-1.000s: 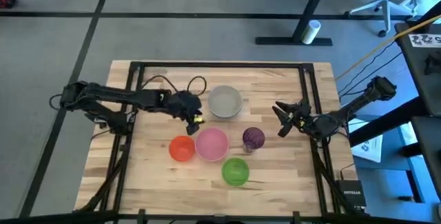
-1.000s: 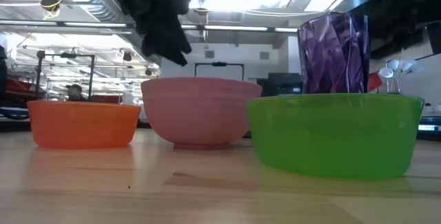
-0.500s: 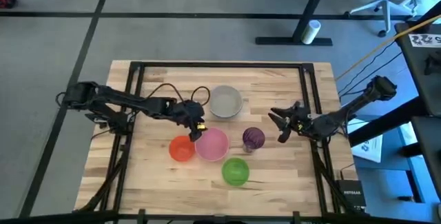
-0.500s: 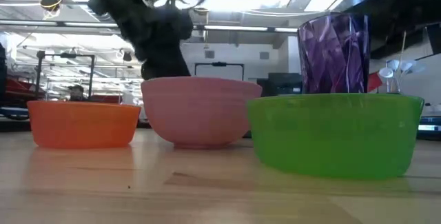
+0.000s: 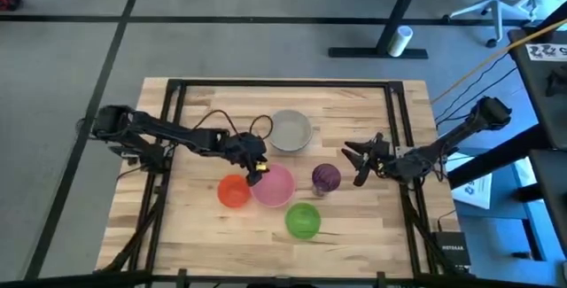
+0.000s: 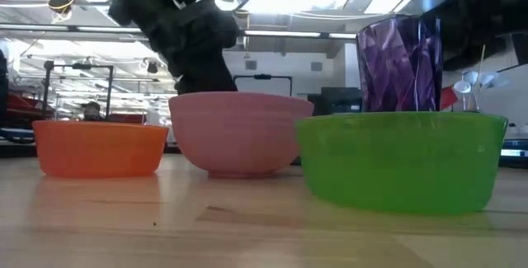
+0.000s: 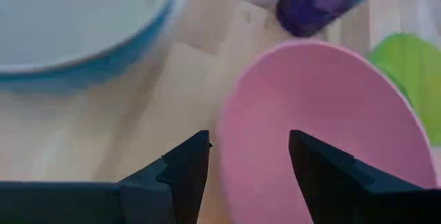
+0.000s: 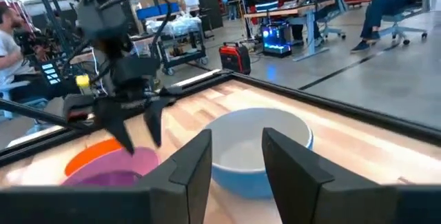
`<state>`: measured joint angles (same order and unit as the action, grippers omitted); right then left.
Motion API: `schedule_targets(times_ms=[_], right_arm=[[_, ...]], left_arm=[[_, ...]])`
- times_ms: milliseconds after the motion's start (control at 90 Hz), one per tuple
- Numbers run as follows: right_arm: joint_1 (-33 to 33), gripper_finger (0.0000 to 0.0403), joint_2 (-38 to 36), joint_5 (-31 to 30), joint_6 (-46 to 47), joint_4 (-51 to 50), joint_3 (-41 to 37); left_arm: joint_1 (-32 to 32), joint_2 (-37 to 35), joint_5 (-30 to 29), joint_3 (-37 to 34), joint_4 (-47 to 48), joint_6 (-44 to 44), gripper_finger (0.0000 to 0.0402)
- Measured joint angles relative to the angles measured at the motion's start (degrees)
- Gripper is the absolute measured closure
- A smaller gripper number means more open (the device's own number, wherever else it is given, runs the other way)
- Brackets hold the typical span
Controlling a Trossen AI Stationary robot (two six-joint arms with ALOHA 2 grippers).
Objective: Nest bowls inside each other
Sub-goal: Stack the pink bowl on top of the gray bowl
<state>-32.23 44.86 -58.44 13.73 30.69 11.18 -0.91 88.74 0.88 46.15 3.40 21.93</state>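
You're barely started: pink bowl (image 5: 272,186), orange bowl (image 5: 233,190), green bowl (image 5: 303,220) and purple cup (image 5: 325,178) sit separate mid-table, left gripper (image 5: 255,172) spread at the pink rim, right gripper (image 5: 356,164) spread nearby.

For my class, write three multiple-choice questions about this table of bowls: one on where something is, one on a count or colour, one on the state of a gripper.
1. Which bowl lies nearest the table's front edge in the high view?
A. orange bowl
B. green bowl
C. grey bowl

2. What colour is the bowl directly under the left gripper?
A. pink
B. purple
C. green

3. How do the left gripper's fingers stand?
A. shut on a bowl
B. shut on nothing
C. open

Answers:
1. B, the green bowl sits below the orange bowl and grey bowl in the overhead picture.
2. A, the left gripper hangs at the pink bowl's rim.
3. C, its wrist view shows the fingers apart, one on each side of the pink rim.
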Motion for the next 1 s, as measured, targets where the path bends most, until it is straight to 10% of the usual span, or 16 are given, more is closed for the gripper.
schedule_targets(times_ms=[311, 567, 1000], right_arm=[[0.0, 0.0288, 0.0, 0.6, -6.4, -15.4, 12.0], [0.0, 0.0288, 0.0, 0.2, -3.0, -20.7, 13.7], [0.0, 0.0288, 0.0, -0.1, -2.1, -21.8, 13.7]], left_arm=[[1.6, 5.1, 0.0, -0.1, -0.7, 0.8, 0.0233], [2.6, 5.0, 0.2, 0.0, -0.9, -1.7, 0.0388], [4.0, -3.1, -6.0, 7.6, 8.9, -8.7, 0.0401]])
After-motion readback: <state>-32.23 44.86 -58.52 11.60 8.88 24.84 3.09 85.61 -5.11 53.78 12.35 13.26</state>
